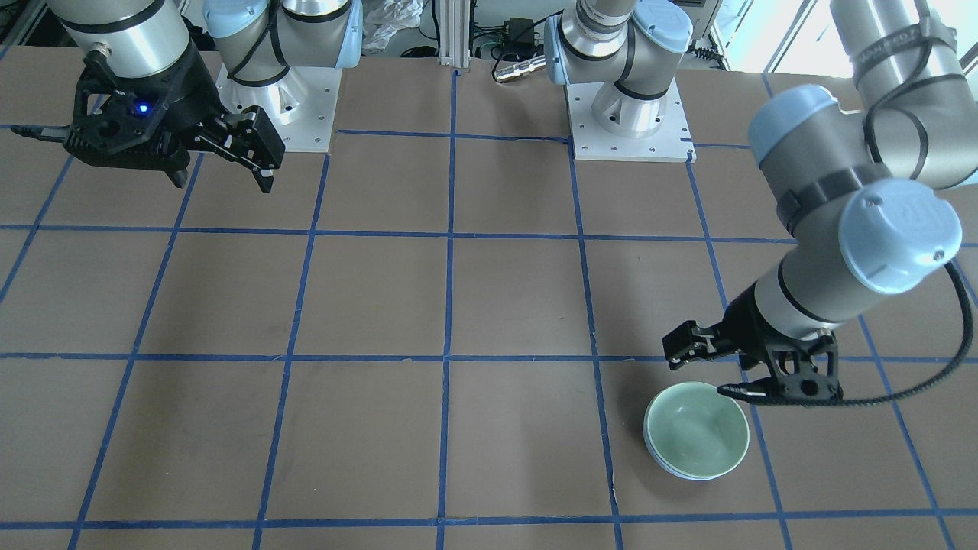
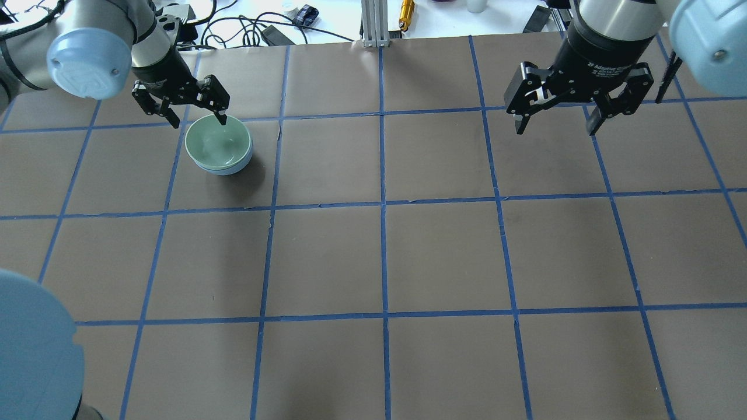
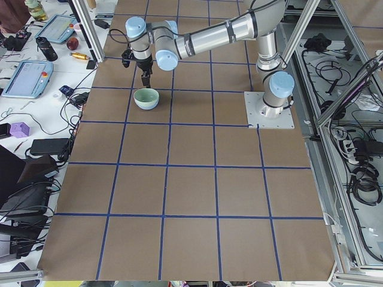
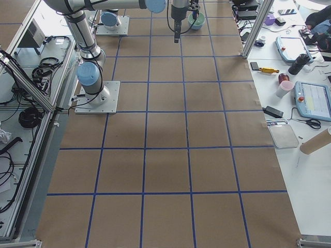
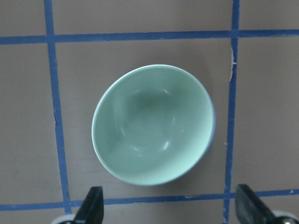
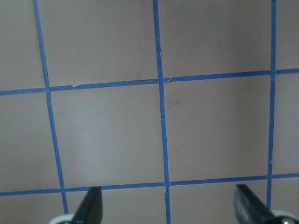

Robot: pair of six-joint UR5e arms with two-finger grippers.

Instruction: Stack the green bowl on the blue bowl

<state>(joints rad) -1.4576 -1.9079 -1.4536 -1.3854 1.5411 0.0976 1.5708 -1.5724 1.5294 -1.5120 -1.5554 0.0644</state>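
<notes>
The green bowl sits nested inside the blue bowl, of which only a thin rim shows beneath it. The stack also shows in the front view, green bowl over blue bowl, and in the left wrist view, green bowl with a sliver of the blue bowl at its right. My left gripper is open and empty, just above and behind the bowls. My right gripper is open and empty, high over the far right of the table.
The brown table carries a grid of blue tape lines. The two arm bases stand at the robot's side. Cables and small tools lie beyond the far table edge.
</notes>
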